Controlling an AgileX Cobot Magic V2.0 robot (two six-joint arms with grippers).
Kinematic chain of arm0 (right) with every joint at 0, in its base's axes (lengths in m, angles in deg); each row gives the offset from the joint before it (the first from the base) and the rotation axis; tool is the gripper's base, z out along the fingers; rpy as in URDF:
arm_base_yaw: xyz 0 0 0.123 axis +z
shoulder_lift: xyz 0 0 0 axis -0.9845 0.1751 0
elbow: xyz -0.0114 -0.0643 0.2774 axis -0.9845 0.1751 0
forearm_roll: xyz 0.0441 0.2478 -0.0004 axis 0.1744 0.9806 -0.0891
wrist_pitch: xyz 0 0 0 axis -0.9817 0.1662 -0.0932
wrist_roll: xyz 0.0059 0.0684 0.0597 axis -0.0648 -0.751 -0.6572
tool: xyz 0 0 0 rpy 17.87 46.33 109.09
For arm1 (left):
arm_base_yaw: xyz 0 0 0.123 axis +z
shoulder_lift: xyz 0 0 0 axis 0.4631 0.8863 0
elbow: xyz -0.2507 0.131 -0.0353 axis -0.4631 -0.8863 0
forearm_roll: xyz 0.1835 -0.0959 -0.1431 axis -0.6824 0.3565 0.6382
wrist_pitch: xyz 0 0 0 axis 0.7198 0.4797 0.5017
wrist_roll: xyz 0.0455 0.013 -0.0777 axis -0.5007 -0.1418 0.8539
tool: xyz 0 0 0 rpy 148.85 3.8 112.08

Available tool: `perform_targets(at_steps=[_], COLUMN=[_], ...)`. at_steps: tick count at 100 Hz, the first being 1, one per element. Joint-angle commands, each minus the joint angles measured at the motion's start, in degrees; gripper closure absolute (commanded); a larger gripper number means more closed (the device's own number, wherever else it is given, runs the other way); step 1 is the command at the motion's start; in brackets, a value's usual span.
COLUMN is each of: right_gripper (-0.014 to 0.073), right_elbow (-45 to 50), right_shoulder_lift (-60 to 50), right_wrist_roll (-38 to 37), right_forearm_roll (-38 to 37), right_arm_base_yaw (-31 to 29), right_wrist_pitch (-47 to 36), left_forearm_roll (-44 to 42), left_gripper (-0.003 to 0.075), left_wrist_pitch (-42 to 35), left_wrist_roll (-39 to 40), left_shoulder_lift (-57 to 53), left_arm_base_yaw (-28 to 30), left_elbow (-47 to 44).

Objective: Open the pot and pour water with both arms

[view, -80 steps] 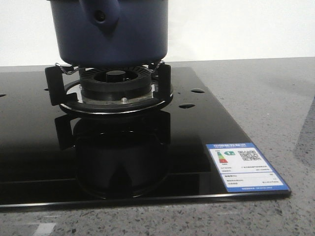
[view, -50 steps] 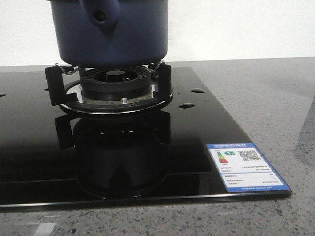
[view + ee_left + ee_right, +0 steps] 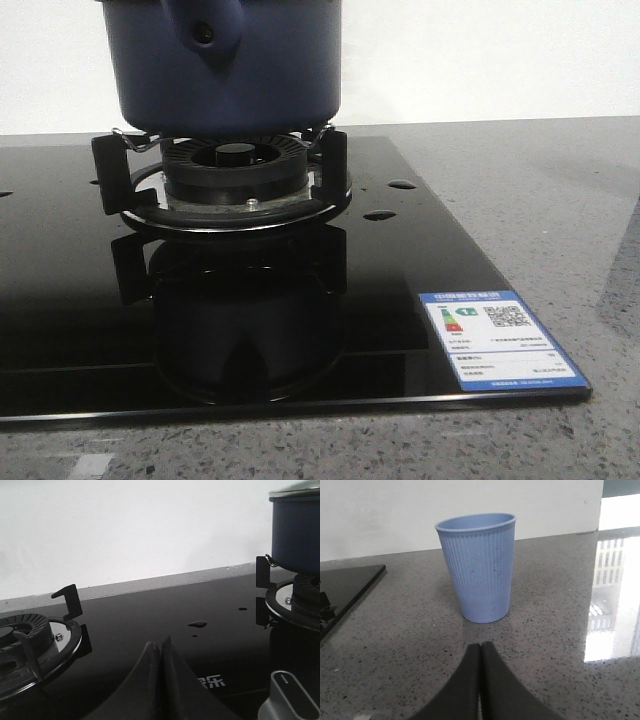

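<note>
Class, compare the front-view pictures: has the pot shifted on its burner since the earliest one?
No. The pot sits unchanged above the burner ring.

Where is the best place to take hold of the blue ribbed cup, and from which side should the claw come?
Grip the cup across its ribbed wall, coming level from the right claw's side. It stands upright, mouth open, on the stone counter with bare space around.
</note>
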Motion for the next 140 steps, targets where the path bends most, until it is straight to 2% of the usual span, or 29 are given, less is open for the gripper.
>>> perform_targets(at_steps=[1, 69, 93, 118, 128, 140], right_gripper=[0.0666, 0.0666, 0.0666, 0.0666, 0.0666, 0.0666], right_elbow=[1.4, 1.4, 1.4, 1.4, 1.4, 1.4], right_shoulder_lift=[-0.75, -0.75, -0.75, -0.75, -0.75, -0.75], right_wrist_roll=[0.39, 0.39, 0.39, 0.39, 0.39, 0.39], right_forearm_roll=[-0.53, -0.12, 0.19, 2.65, 5.36, 13.64], right_arm_base_yaw=[0.11, 0.11, 0.11, 0.11, 0.11, 0.11], right_wrist_pitch=[-4.7, -6.31, -6.79, -9.02, -9.25, -9.25], left_forearm_roll=[0.11, 0.37, 3.33, 3.72, 9.82, 20.48], left_gripper=[0.0741, 0.0741, 0.0741, 0.0741, 0.0741, 0.0741], left_wrist_pitch=[-4.38, -5.86, -6.09, -6.09, -6.09, -6.98], left_wrist_roll=[0.32, 0.32, 0.32, 0.44, 0.44, 0.44], left_shoulder_lift=[-1.59, -1.59, -1.59, -1.59, -1.59, -1.59], left_arm_base_yaw=[0.11, 0.11, 0.11, 0.11, 0.11, 0.11], left_elbow=[-0.52, -0.52, -0.52, -0.52, -0.52, -0.52])
